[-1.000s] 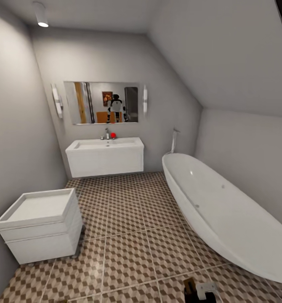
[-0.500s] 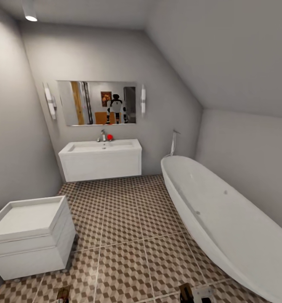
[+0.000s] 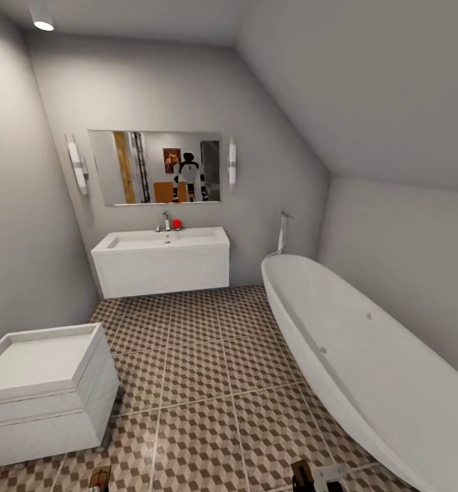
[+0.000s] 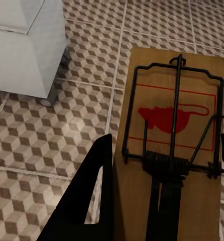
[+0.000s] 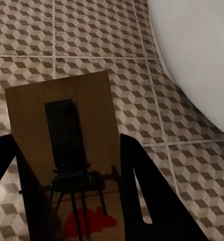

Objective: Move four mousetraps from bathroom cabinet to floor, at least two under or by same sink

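Note:
My left gripper [image 4: 167, 145] is shut on a mousetrap [image 4: 167, 90], a tan board with dark wire and a red mouse print, held above the bathroom floor [image 4: 87, 115]. My right gripper [image 5: 66, 140] is shut on a second mousetrap [image 5: 62, 110], also over the cube-pattern tiles. In the head view both grippers peek in at the lower edge, the left gripper [image 3: 100, 478] and the right gripper [image 3: 318, 476]. The sink [image 3: 160, 240] sits on a white wall vanity at the far wall, well ahead of both hands. The cabinet is in view at the front left.
A long white bathtub [image 3: 366, 355] runs along the right side. A low white unit on small feet [image 3: 44, 389] stands at the front left, close to my left hand. A mirror [image 3: 154, 167] hangs over the sink. Open tiled floor [image 3: 201, 369] stretches between.
The whole view has shifted: the camera turned a little and moved, so the sink and white unit slid left. The left gripper with its trap now shows at the lower edge.

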Motion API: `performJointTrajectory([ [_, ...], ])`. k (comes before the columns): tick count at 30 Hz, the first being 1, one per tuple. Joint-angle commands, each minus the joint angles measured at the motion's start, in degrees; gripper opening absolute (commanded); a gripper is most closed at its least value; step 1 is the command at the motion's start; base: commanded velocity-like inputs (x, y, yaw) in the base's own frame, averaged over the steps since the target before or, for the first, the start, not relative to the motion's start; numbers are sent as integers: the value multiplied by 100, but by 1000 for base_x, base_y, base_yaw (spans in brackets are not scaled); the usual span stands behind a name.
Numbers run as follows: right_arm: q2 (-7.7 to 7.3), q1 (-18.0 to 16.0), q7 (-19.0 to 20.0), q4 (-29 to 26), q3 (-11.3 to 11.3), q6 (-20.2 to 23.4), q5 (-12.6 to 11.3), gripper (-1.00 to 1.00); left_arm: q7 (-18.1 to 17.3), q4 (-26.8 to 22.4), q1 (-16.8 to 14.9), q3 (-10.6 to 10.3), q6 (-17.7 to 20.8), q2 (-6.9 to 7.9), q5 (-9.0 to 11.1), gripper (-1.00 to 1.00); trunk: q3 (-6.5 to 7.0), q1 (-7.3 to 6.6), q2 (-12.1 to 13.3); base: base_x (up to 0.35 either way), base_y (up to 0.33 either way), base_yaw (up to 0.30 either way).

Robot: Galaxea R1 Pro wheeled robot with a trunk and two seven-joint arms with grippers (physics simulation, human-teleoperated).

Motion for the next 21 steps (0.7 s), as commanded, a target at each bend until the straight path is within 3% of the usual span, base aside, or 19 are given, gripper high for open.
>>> performJointTrajectory([
  [1, 2, -8, -35, -113, 13, 157, 30, -100, -14, 1, -1, -29, -3, -5, 45, -100, -3, 2, -5, 0, 0, 0],
  [6, 2, -8, -34, -677, 8, 932, 24, -100, -14, -19, -4, -34, 152, 3, 37, -100, -3, 2, -5, 0, 0, 0],
  [7, 2, -8, -34, -816, 8, 1135, 20, -100, -6, -50, -24, -35, 358, 11, 39, -100, -3, 2, -5, 0, 0, 0],
  [9, 2, -8, -34, -1069, 8, 1485, -3, -100, 114, -357, -161, -40, 1305, 156, 47, -100, -3, 2, -5, 0, 0, 0],
  [11, 2, -8, -28, -1121, 6, 1555, -8, -100, 262, -749, -212, -41, 1721, 347, 46, -100, -3, 2, -5, 0, 0, 0],
  [13, 2, -8, -23, -1138, 2, 1571, -10, -100, 412, -1021, -229, -41, 1878, 446, 3, -100, -3, 2, -5, 0, 0, 0],
  [15, 2, -8, -19, -1144, 0, 1581, -8, -100, 710, -1290, -240, -46, 1980, 488, -247, -100, -3, 2, -5, 0, 0, 0],
  [18, 2, -8, -17, -1131, 3, 1585, -9, -100, 1222, -1632, -245, -42, 2040, 483, -1079, -100, -3, 2, -5, 0, 0, 0],
  [20, 2, -8, -17, -1118, 6, 1587, -12, -100, 1354, -1738, -247, -25, 2052, 461, -1441, -100, -3, 2, -5, 0, 0, 0],
  [21, 2, -8, -17, -1116, 7, 1587, -12, -100, 1373, -1748, -247, -16, 2053, 451, -1487, -100, -3, 2, -5, 0, 0, 0],
])
